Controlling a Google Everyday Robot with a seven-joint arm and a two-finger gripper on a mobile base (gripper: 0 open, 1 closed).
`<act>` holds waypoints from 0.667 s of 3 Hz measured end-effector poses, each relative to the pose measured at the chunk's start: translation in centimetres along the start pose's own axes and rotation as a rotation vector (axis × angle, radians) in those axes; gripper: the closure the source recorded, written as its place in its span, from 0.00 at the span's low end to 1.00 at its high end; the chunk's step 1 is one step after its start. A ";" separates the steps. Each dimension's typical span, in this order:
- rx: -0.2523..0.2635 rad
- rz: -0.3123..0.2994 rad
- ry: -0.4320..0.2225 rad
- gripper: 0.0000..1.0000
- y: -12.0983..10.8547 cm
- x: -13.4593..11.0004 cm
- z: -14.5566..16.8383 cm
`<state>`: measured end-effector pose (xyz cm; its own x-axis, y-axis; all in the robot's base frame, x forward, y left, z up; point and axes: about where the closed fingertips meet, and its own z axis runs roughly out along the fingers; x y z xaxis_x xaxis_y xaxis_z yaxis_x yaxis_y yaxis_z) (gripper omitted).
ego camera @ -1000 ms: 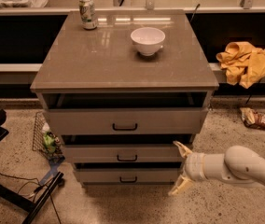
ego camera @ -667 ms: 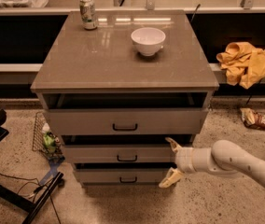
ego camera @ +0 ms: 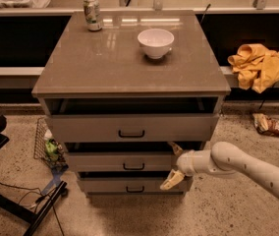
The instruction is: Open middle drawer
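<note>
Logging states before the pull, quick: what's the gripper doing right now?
Gripper: open, holding nothing, its fingers spread above and below the middle drawer front, right of the handle.

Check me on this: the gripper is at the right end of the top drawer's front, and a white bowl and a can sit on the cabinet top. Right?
Not quite. The camera view shows the gripper at the right end of the middle drawer front, not the top one, its fingers open. The white bowl and can do sit on the cabinet top.
</note>
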<state>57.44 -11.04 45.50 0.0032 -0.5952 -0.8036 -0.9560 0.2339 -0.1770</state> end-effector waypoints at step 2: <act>0.009 0.015 0.063 0.25 -1.1 1.6 2.0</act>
<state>59.11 -10.71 43.23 -0.0301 -0.6384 -0.7691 -0.9532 0.2500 -0.1702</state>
